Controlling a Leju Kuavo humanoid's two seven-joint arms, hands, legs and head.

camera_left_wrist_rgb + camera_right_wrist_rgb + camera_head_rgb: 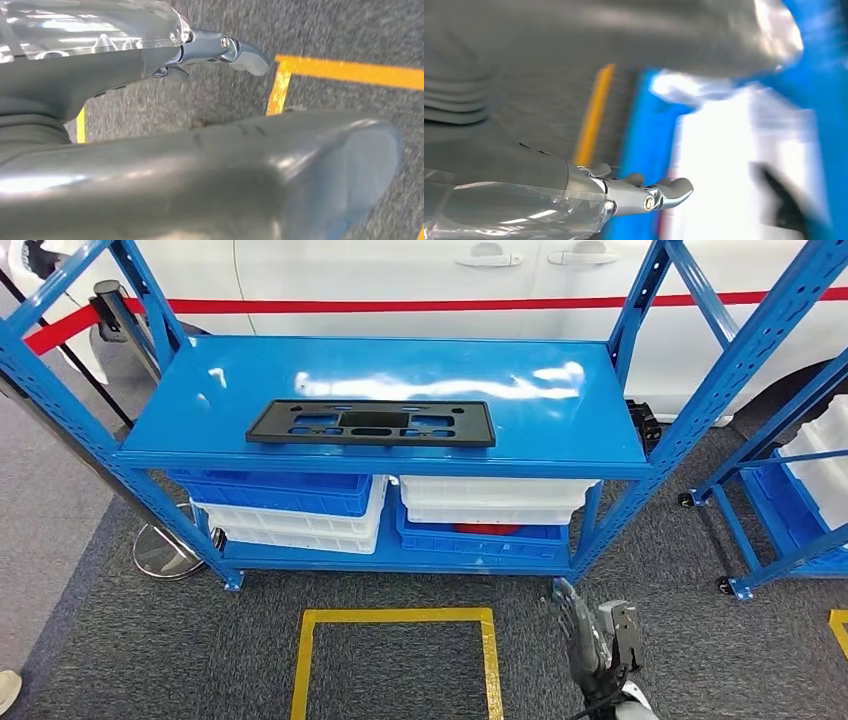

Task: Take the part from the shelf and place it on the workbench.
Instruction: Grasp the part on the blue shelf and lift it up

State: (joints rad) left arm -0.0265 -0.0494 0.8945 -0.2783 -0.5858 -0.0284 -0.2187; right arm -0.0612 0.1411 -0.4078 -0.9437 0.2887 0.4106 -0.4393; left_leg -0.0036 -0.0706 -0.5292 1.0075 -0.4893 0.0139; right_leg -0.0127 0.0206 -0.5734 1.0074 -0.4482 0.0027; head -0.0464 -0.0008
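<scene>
A flat black plastic part [371, 423] with several cut-outs lies lengthwise on the top board of the blue shelf [560, 410], near its front edge. My right hand [598, 640] hangs low at the lower right, in front of and below the shelf, far from the part, fingers apart and holding nothing. In the right wrist view the right hand [644, 196] is sharp against the blurred blue and white bins. My left hand [220, 165] hangs above the grey carpet, its fingers [235, 50] stretched out and holding nothing.
Blue and white bins [300, 505] are stacked on the lower shelf board. A second blue rack [790, 490] stands at the right. Yellow tape [395, 617] marks a square on the carpet before the shelf. A white car [420, 280] is parked behind. A stanchion base [165, 552] stands left.
</scene>
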